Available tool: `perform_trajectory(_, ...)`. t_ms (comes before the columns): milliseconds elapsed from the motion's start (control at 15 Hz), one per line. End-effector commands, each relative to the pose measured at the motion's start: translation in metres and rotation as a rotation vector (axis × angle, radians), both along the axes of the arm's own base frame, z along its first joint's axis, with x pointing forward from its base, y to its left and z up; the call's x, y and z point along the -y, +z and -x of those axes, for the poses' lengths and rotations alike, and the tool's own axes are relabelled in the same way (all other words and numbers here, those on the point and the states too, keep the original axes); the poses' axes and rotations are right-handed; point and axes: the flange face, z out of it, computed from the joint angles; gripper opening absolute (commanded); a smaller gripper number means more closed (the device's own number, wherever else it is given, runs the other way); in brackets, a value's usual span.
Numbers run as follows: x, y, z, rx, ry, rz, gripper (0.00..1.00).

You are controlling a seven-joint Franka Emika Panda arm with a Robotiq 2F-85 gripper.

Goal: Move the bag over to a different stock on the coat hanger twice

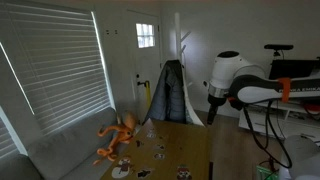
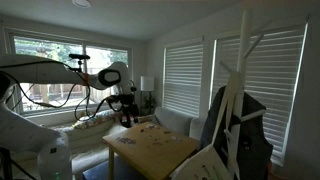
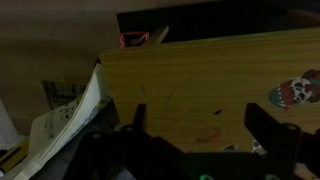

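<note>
Two dark fingers (image 3: 270,130) of the black Robotiq gripper (image 3: 200,112) fill the bottom of the wrist view. They are spread wide and nothing is between them. Under them lies one pale wooden table top (image 3: 190,75) carrying one round skull-printed sticker (image 3: 295,92) near its right edge. One pale printed cloth bag hangs beside the table's left edge.

In an exterior view the tall slim white coat hanger (image 2: 243,50) stands closest to the lens, with its short pegs angled upward. One dark jacket (image 2: 245,135) hangs on it, with a pale sloping panel in front. I cannot tell whether that panel is the bag, or what it might hold. Well apart from the pole, the one white Franka arm (image 2: 108,72) holds the gripper (image 2: 125,108) above the far end of the table (image 2: 155,150). The fingers are too small here to show their spacing.

In an exterior view from the opposite end, one orange soft toy (image 1: 118,135) lies on the sofa beside the table. A few small flat pieces lie scattered on the table, too small to count surely. The arm (image 1: 238,75) comes in from the right, and the gripper (image 1: 213,103) hangs over the table's far corner. Beyond it stands the coat hanger (image 1: 178,35) beside the door, draped with the jacket (image 1: 172,90). The gripper is near the hanger but not touching it. Two sets of white slatted blinds (image 1: 60,55) cover the left wall above one grey sofa (image 1: 55,150).
</note>
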Motion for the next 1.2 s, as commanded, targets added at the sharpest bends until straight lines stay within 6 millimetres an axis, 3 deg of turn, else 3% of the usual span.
perform_trajectory(0, 0.000, 0.001, 0.000, 0.000, 0.000, 0.000, 1.00)
perform_trajectory(533, 0.000, 0.001, 0.000, 0.000, 0.000, 0.000, 1.00)
perform_trajectory(800, 0.049, 0.003, -0.039, 0.051, -0.250, 0.039, 1.00)
perform_trajectory(1133, 0.132, 0.031, -0.110, 0.318, -0.355, 0.169, 1.00)
